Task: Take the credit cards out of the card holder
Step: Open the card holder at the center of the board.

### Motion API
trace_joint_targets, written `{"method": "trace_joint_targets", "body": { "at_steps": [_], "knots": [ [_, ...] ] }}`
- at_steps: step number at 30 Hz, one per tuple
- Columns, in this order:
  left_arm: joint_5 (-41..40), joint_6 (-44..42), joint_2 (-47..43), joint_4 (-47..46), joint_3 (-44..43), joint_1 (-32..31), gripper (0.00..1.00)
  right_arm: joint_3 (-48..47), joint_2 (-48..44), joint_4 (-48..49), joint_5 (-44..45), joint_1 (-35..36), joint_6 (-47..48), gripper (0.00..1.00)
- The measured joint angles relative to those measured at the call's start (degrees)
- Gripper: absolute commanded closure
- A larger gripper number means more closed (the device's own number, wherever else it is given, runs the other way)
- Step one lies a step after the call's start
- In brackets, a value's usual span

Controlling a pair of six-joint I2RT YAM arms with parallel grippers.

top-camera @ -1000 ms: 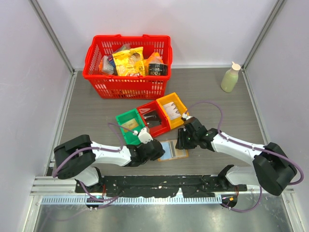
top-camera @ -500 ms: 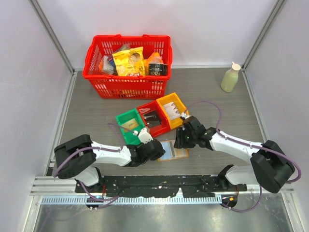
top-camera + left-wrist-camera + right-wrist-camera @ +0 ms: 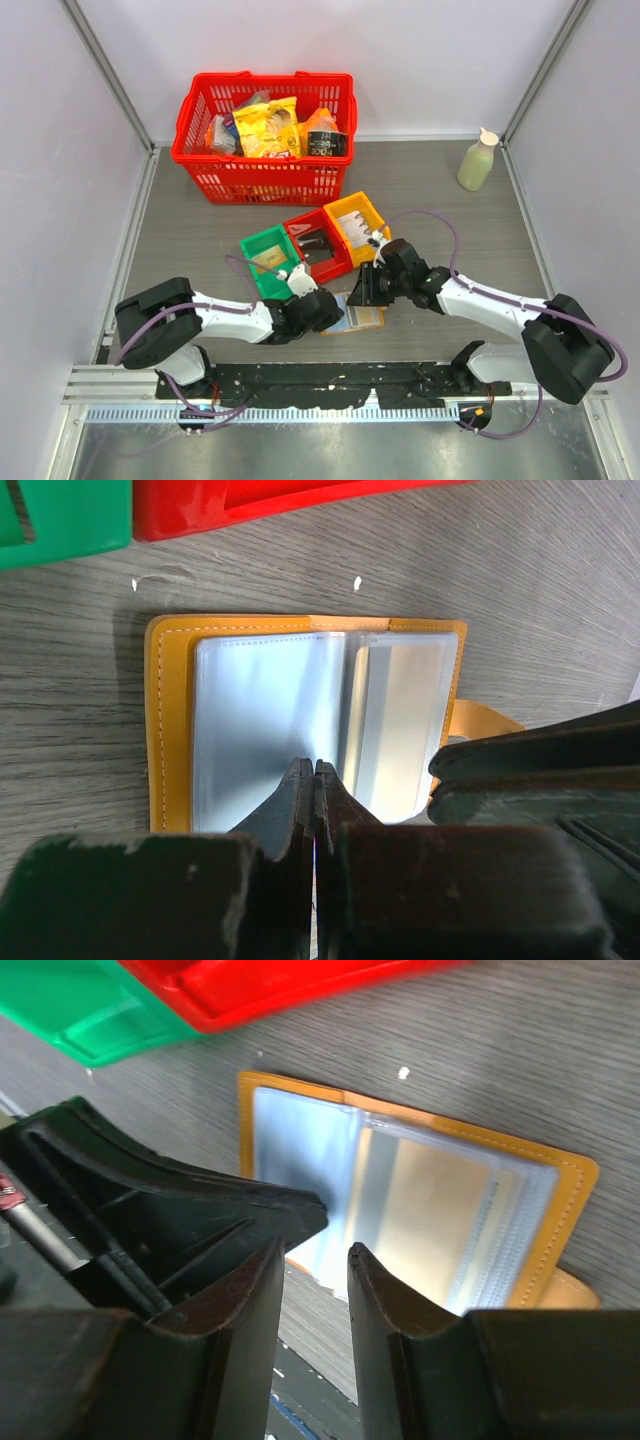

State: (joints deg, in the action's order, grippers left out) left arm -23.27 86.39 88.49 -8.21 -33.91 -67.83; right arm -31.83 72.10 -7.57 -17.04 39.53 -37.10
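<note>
Card holder [image 3: 362, 312] – tan-orange, lying open & flat on grey table [image 3: 200, 230], near edge, just in front of green bin [image 3: 268, 262] and red bin [image 3: 318, 245]. Between the two grippers.
- Sleeves: clear bluish-grey plastic, fanned to both sides of the spine in left wrist view [image 3: 300, 700]. Small tab [image 3: 485, 720] sticks out at the holder's right edge.
- Contents: cream-tan panel [image 3: 430, 1200] shows thru the right-hand sleeves; card or lining, can't tell.
- L gripper [image 3: 313, 772]: jaws fully together, tips resting on the sleeves' near edge by the spine. Nothing seen pinched.
- R gripper [image 3: 313, 1255]: jaws parted by a narrow gap, tips over the holder's near corner, close beside the L gripper. Nothing visibly clamped betw. them.

Other items:
- Yellow-orange bin [image 3: 357, 225], in a row w/ red and green bins; pale flat pieces inside, too small to ID.
- Red basket [image 3: 262, 135] at back of table, holding packaged goods.
- Pale green bottle [image 3: 477, 160], back right, upright.
</note>
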Motion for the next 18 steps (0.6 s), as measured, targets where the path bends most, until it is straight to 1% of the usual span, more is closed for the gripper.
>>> {"method": "trace_joint_targets", "body": {
  "at_steps": [3,7,13,18],
  "knots": [
    [0.0,0.0,0.0,-0.1,0.0,0.0,1.00,-0.3,-1.0,0.7,-0.9,0.0,-0.4,0.63],
    [-0.1,0.1,-0.8,0.3,0.4,0.0,1.00,-1.9,-1.7,-2.6,3.2,0.1,0.7,0.57],
    [-1.7,-1.8,-6.8,6.1,0.6,0.0,0.99,-3.3,-1.7,-7.5,10.1,0.1,3.1,0.49],
    [-2.2,-4.6,-7.6,10.7,-1.0,0.0,0.99,-3.3,-0.1,-8.4,11.5,0.1,4.2,0.49]
  ]
}}
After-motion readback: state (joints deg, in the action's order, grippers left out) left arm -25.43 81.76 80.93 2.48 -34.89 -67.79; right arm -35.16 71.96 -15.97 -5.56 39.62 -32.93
